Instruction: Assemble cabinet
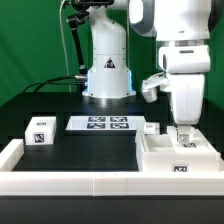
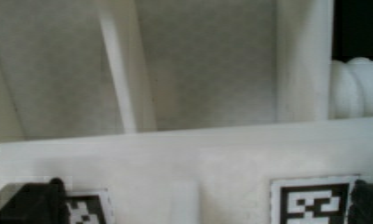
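The gripper (image 1: 183,131) hangs low at the open top of the cabinet (image 1: 160,155). Fingers apart or together? They're apart. The cabinet sits on the black desk (image 1: 85,150) at the exterior view's right, close against the white rail (image 1: 60,183) along the front, one tag facing the camera. In the wrist view a white cabinet wall (image 2: 183,165) fills the lower part of the frame, with two tags on it. Well apart, at the exterior view's left, a small tagged block (image 1: 40,131) stands alone. The marker board (image 1: 108,124) lies between them, further back.
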Motion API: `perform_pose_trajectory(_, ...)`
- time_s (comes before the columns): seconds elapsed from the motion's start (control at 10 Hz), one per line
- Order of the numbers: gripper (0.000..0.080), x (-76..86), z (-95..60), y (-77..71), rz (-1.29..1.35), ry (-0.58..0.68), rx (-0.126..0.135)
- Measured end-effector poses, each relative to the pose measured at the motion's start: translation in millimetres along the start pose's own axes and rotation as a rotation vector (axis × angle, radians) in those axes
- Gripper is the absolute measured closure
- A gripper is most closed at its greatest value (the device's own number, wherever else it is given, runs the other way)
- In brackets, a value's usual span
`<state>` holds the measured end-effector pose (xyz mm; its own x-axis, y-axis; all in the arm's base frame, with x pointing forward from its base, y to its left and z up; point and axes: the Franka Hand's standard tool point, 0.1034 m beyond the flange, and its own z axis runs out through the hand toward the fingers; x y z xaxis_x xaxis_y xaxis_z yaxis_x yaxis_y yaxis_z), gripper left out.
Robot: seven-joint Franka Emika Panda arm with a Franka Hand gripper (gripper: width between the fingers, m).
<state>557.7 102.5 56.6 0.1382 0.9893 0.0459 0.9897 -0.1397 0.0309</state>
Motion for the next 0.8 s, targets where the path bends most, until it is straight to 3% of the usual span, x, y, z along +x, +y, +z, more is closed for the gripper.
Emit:
perform_pose_trajectory(0.3,0.0002,-0.2,0.3,-0.5,0.000,0.000,0.001)
perform_pose_trajectory(0.5,0.0002,0.0,-20.5,-1.0,0.027,-0.005,-0.026)
perform_pose_trajectory(0.8,0.0002,-6.1,-37.5,-32.3,0.106,-0.013,-0.044)
